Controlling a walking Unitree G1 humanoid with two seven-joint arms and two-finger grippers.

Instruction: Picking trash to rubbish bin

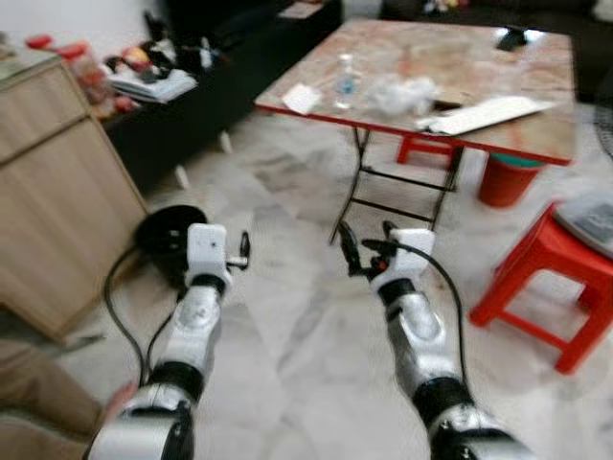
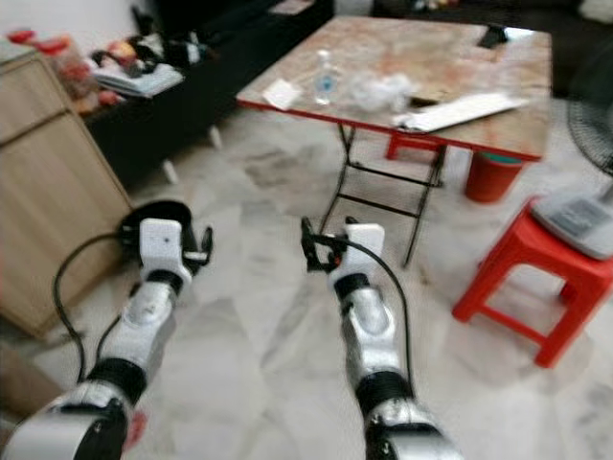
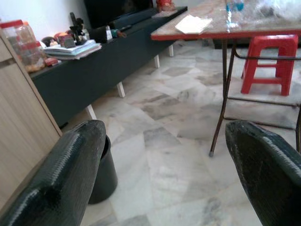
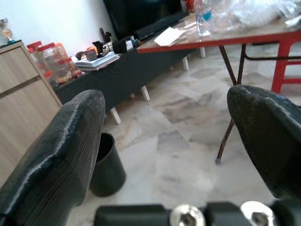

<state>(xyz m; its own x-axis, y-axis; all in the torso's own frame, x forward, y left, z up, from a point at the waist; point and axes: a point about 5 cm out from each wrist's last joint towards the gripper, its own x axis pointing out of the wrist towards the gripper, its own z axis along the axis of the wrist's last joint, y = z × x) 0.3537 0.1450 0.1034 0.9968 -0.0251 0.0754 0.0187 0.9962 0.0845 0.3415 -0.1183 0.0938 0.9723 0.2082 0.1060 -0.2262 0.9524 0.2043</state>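
Left eye view — black bin (image 1: 170,233) just beyond left gripper (image 1: 238,251).

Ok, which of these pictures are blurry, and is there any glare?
Both eye views are soft with motion blur, so the bottle and the crumpled plastic on the table smear. The left wrist view is sharp on the floor and the bin, with its fingers blurred close up. The right wrist view has bright glare over the plastic.
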